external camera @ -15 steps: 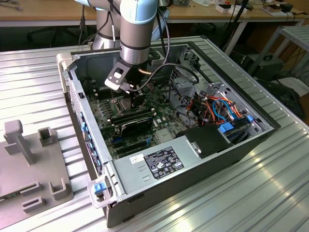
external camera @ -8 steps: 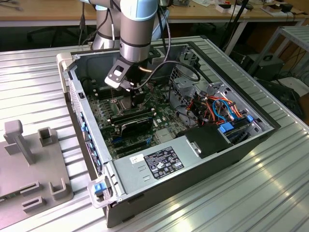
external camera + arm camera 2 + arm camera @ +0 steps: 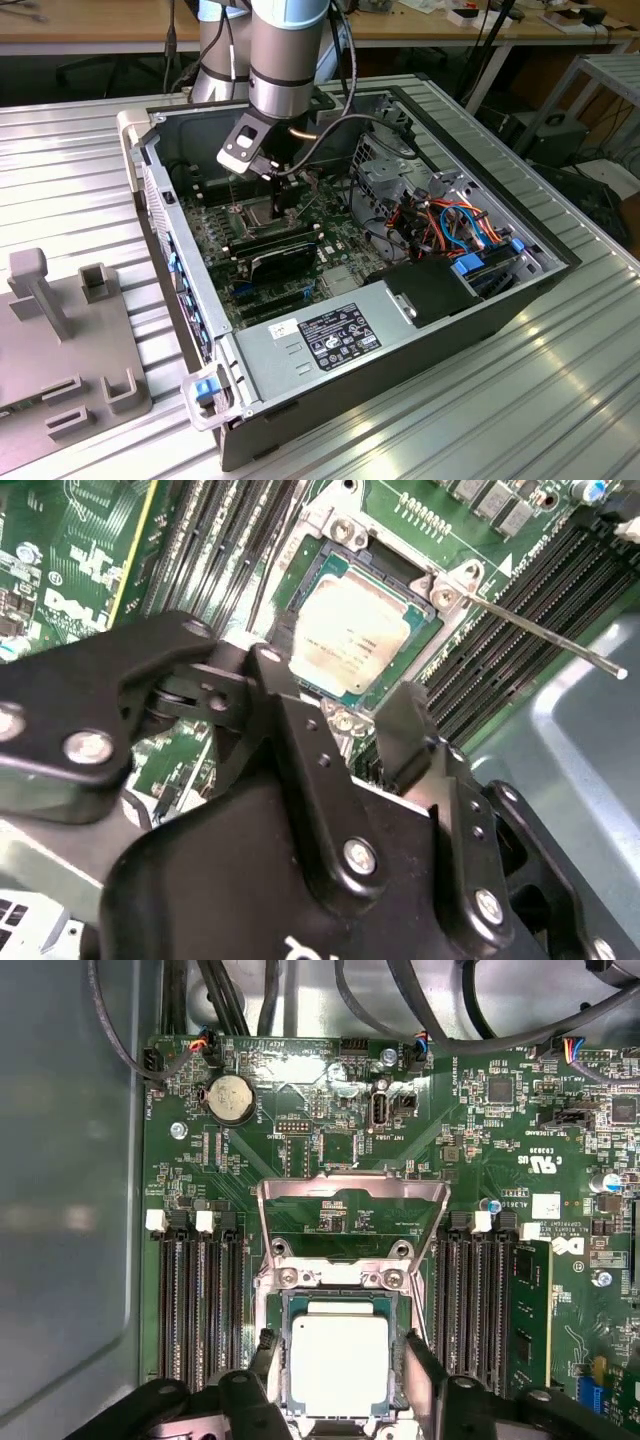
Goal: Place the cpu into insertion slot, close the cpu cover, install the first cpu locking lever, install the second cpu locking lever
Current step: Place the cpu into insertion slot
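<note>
The cpu (image 3: 338,1360), a square chip with a silver top, lies flat in the insertion slot (image 3: 340,1303) on the green board; in the second wrist view the cpu (image 3: 350,635) also sits in the slot (image 3: 395,568). The cpu cover (image 3: 350,1188) stands tilted up behind the slot. A thin metal locking lever (image 3: 545,635) sticks up beside the slot. My gripper (image 3: 340,1355) is open just above the chip, its black fingers (image 3: 265,1350) straddling it with gaps on both sides. In the exterior view the gripper (image 3: 275,185) hangs inside the computer case over the slot (image 3: 245,212).
Long black memory slots (image 3: 200,1300) flank the socket on both sides. A black module (image 3: 280,250), a power supply (image 3: 330,335) and coloured cables (image 3: 450,225) fill the case. The case walls (image 3: 160,210) surround the board. A grey fixture (image 3: 60,330) lies at the exterior view's left.
</note>
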